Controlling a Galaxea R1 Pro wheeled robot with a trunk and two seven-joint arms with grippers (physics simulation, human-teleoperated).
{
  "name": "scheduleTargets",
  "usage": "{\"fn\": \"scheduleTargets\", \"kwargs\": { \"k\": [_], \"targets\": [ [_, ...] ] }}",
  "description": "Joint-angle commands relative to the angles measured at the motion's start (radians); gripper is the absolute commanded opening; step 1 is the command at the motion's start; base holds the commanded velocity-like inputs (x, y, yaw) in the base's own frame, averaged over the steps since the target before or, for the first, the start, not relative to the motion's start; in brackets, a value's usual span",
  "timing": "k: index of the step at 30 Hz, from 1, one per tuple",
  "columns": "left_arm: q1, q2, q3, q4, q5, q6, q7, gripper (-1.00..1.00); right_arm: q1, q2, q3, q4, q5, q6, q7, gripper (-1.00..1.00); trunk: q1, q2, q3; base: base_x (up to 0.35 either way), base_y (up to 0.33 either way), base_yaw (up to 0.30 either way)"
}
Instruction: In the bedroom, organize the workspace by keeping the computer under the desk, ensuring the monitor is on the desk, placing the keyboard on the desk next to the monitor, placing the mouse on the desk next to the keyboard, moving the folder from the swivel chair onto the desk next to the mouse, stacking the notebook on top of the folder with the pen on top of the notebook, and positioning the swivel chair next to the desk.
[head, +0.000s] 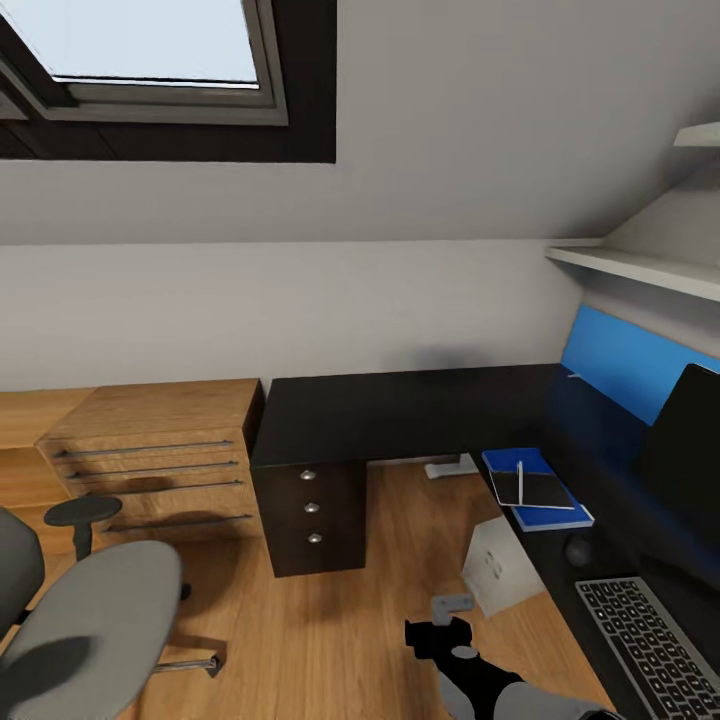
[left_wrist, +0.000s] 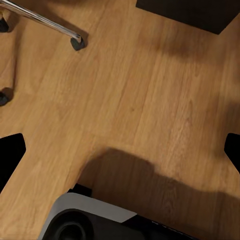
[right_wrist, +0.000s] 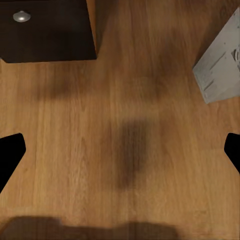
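Observation:
The black L-shaped desk (head: 400, 410) fills the corner. On its right wing a blue folder (head: 548, 515) lies flat, with a dark notebook (head: 540, 490) on it and a thin white pen (head: 519, 476) on the notebook. Nearer to me are the black mouse (head: 578, 549) and the keyboard (head: 650, 640); the monitor (head: 688, 450) stands behind them. The silver computer (head: 503, 566) (right_wrist: 220, 65) sits tilted on the floor under the desk edge. The grey swivel chair (head: 90, 620) is at lower left, apart from the desk. My right gripper (head: 440, 628) (right_wrist: 120, 150) and left gripper (left_wrist: 120, 150) hang open over bare floor.
A black drawer unit (head: 312, 510) (right_wrist: 45, 30) stands under the desk's left end, and a low wooden drawer chest (head: 150, 455) lines the wall. A chair castor (left_wrist: 76, 43) and my base (left_wrist: 90, 220) appear in the left wrist view. White shelves (head: 640, 265) hang over the blue panel (head: 620, 365).

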Motion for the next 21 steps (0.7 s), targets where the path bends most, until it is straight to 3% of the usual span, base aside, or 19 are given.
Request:
{"fn": "scheduleTargets", "kwargs": {
  "k": [1, 3, 6, 17, 21],
  "targets": [
    [0.000, 0.003, 0.002, 0.000, 0.009, 0.015, -0.005, 1.00, 0.070, -0.018, 0.008, 0.004, 0.022, -0.049, 0.003, 1.00, -0.003, 0.005, 0.002, -0.008, 0.000, 0.000],
    [0.000, 0.005, 0.002, 0.002, 0.010, 0.036, -0.005, 1.00, 0.105, -0.033, 0.007, 0.005, 0.030, -0.077, 0.004, 1.00, -0.011, 0.019, 0.008, -0.006, 0.000, 0.000],
    [0.000, 0.008, 0.001, 0.003, 0.010, 0.130, -0.007, 1.00, 0.204, -0.067, 0.006, 0.028, 0.042, -0.202, 0.005, 1.00, -0.023, 0.040, 0.017, -0.002, 0.000, 0.002],
    [0.000, 0.009, 0.001, 0.003, 0.011, 0.169, -0.008, 1.00, 0.268, -0.104, 0.005, 0.041, 0.042, -0.271, 0.006, 1.00, -0.065, 0.117, 0.060, 0.000, 0.000, 0.060],
    [0.000, 0.009, 0.001, 0.001, 0.011, 0.172, -0.008, 1.00, 0.273, -0.108, 0.006, 0.041, 0.041, -0.278, 0.006, 1.00, -0.065, 0.118, 0.066, 0.000, 0.000, 0.072]
  ]
}}
